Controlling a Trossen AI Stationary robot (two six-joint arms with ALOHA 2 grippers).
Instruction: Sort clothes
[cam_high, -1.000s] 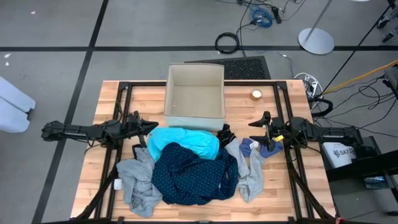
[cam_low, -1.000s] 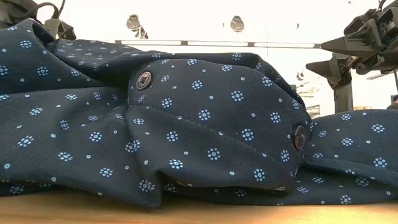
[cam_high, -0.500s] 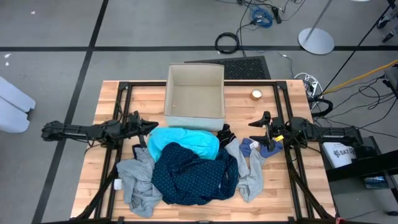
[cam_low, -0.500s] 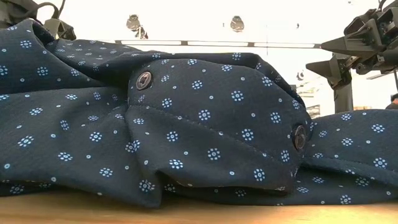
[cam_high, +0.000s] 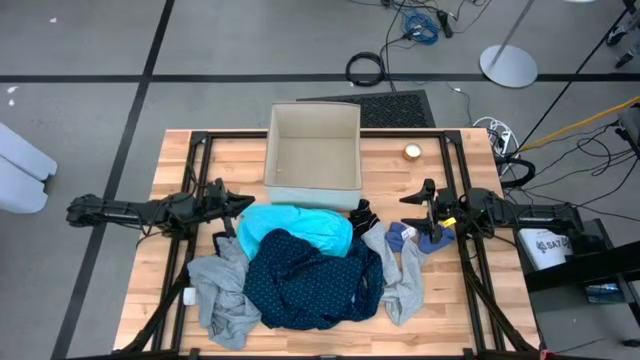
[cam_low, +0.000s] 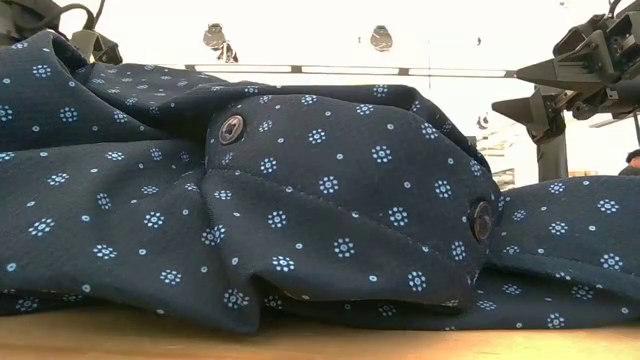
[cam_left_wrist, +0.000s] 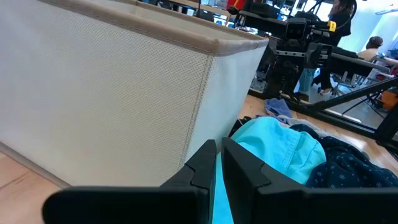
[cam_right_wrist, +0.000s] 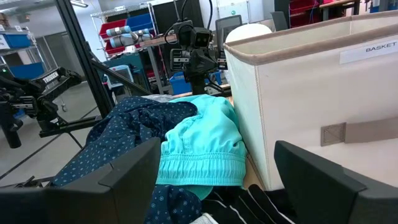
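The clothes lie in a heap at the table's near middle. A navy dotted garment (cam_high: 315, 282) lies on top. A bright turquoise one (cam_high: 295, 226) is just behind it, with grey ones on the left (cam_high: 218, 292) and right (cam_high: 405, 278). Black striped socks (cam_high: 361, 214) and small blue pieces (cam_high: 404, 236) lie near my right gripper. My left gripper (cam_high: 246, 204) is shut and hovers level by the turquoise garment (cam_left_wrist: 277, 144), touching nothing. My right gripper (cam_high: 416, 214) is open and level at the heap's right side, with nothing between its fingers (cam_right_wrist: 134, 168).
An open beige fabric box (cam_high: 312, 148) stands at the far middle of the table, just behind the heap. A small round object (cam_high: 412, 151) lies to its right. Black frame rails (cam_high: 196, 160) run along both sides of the table. People stand in the room beyond.
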